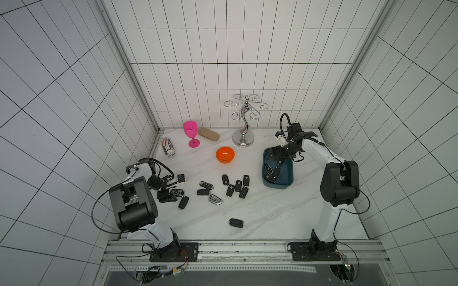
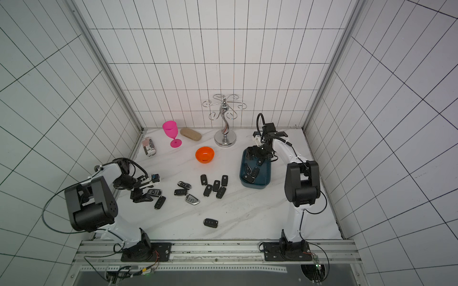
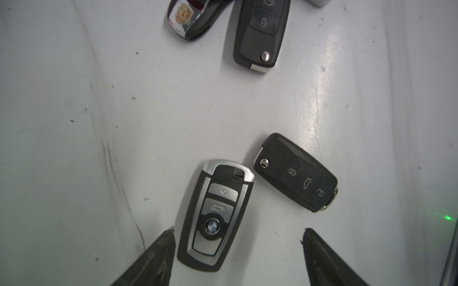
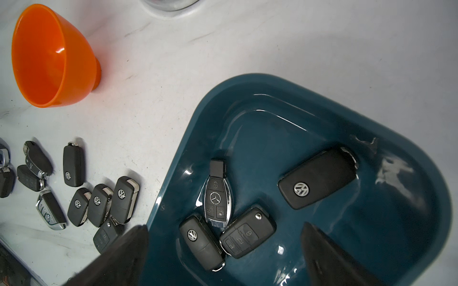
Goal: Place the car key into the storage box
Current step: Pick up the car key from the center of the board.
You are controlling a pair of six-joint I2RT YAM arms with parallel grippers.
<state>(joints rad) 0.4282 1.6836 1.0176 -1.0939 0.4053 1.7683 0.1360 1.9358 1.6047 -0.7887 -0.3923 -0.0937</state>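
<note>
Left fingers (image 3: 153,257), spread wide, flank a slim black, silver-trimmed car key (image 3: 215,215) lying flat on the glossy marbled tabletop (image 3: 124,111). Right fingers (image 4: 329,257), wide and empty, hang over the smooth teal, round-cornered storage box (image 4: 272,128), which contains four black fobs (image 4: 317,178).

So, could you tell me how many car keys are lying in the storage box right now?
4. In the storage box, a silver-trimmed key, a badge-up key and a buttons-up key cluster together; a fourth key lies apart. Fingers of the right gripper may hide more.
</note>
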